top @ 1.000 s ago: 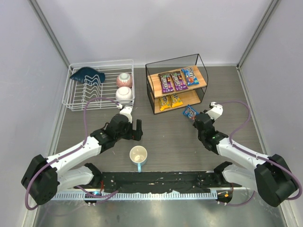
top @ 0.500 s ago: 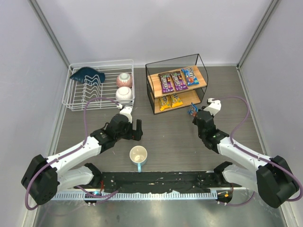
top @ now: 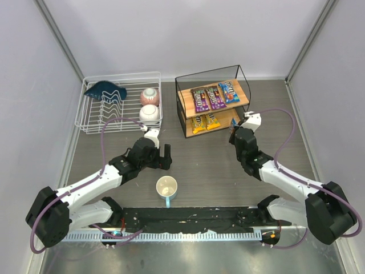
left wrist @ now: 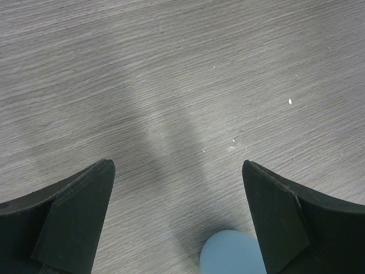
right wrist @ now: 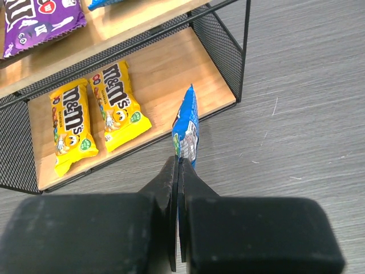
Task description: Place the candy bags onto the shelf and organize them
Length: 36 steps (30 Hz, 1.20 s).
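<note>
Right wrist: right gripper (right wrist: 178, 165) pinching a blue candy bag (right wrist: 186, 128), held on edge just in front of the shelf (right wrist: 171, 74); two yellow bags (right wrist: 94, 114) flat on its lower board. Left wrist: left gripper (left wrist: 177, 165) spread wide above the table (left wrist: 171, 68); mug (left wrist: 231, 254) rim at the bottom edge. From above: two purple bags (top: 207, 98) and a second blue bag (top: 228, 91) side by side on the upper board; grippers well apart.

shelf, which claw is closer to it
Right. The right claw is just in front of the shelf's right end, pinching a blue candy bag. The left claw is well clear of it, near the mug.
</note>
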Each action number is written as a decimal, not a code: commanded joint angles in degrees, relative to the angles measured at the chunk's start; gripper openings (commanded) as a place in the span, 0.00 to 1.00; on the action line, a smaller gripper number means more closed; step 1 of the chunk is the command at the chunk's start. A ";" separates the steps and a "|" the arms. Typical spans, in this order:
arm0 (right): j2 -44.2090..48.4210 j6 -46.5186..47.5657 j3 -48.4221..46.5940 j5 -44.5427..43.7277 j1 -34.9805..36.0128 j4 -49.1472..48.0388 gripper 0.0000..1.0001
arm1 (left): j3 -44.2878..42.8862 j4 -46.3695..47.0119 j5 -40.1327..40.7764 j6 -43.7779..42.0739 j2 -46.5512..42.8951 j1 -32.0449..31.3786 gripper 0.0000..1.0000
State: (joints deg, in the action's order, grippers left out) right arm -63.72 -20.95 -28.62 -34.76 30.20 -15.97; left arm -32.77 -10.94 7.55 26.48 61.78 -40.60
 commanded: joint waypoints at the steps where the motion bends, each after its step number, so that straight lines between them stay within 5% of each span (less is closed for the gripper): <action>1: -1.66 4.33 -3.63 1.54 -0.22 -4.42 0.01 | -2.03 2.76 1.06 -0.99 0.19 -0.18 1.00; 36: -12.30 11.81 -1.88 3.83 -0.14 -20.94 0.01 | -2.21 2.50 1.76 -1.69 1.15 -0.18 1.00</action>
State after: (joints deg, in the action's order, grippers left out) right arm -74.67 -10.55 -30.33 -30.72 30.20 -31.07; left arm -32.77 -10.83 8.08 25.23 62.61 -40.60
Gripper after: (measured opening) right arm 0.014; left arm 0.996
